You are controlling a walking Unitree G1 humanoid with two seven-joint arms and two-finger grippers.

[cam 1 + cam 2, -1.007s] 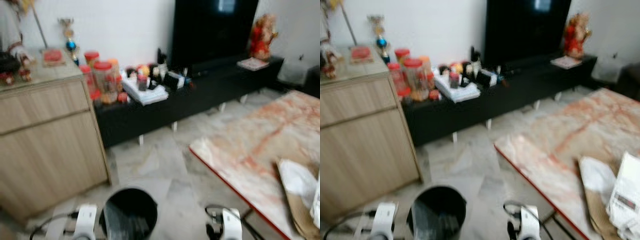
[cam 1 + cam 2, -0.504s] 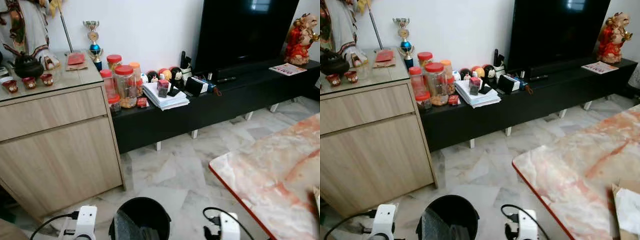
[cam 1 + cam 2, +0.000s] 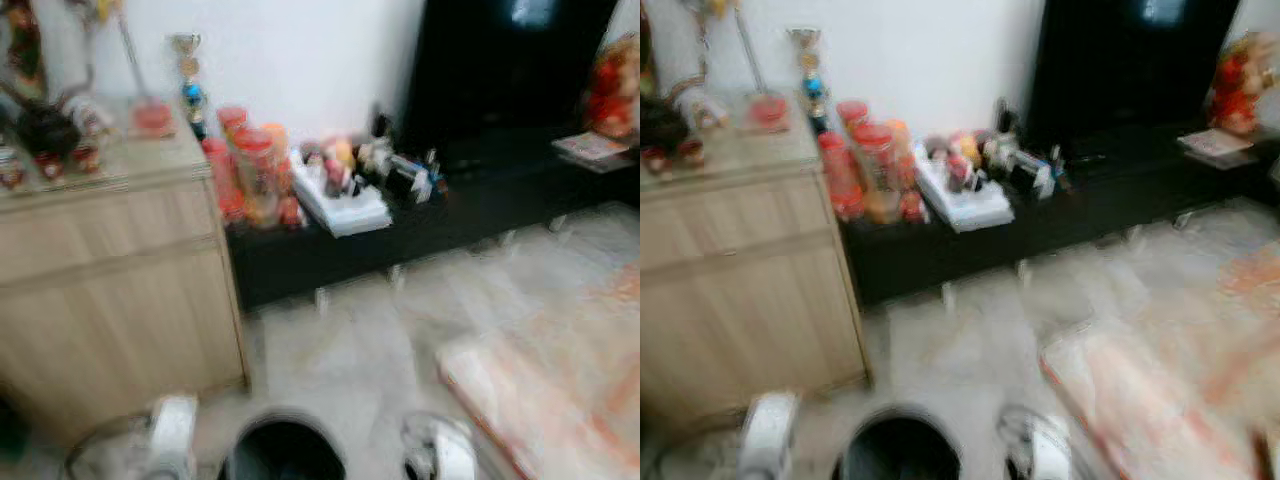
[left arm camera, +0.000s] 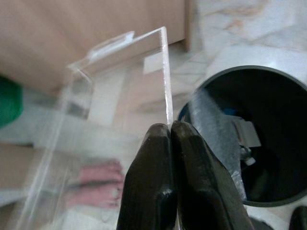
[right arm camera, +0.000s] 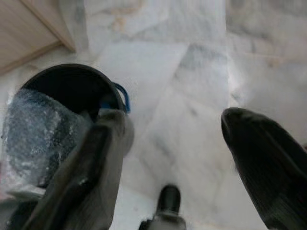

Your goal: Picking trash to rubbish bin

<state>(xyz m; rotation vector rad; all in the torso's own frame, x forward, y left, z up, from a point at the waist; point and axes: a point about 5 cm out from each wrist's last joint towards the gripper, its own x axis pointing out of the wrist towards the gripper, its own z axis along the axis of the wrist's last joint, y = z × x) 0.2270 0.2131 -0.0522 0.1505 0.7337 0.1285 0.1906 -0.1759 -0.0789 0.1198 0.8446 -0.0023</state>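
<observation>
A clear plastic tray (image 4: 115, 91) is pinched by the left gripper (image 4: 171, 132), beside the black bin (image 4: 249, 139) at three o'clock, likely for dropping; the right gripper (image 5: 182, 143) is held wide, empty.

left hand (image 4: 170, 132) pinched closed; right hand (image 5: 184, 139) spread wide.

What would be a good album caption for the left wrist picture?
The left gripper pinches a clear plastic piece beside the black rubbish bin on the marble floor.
</observation>
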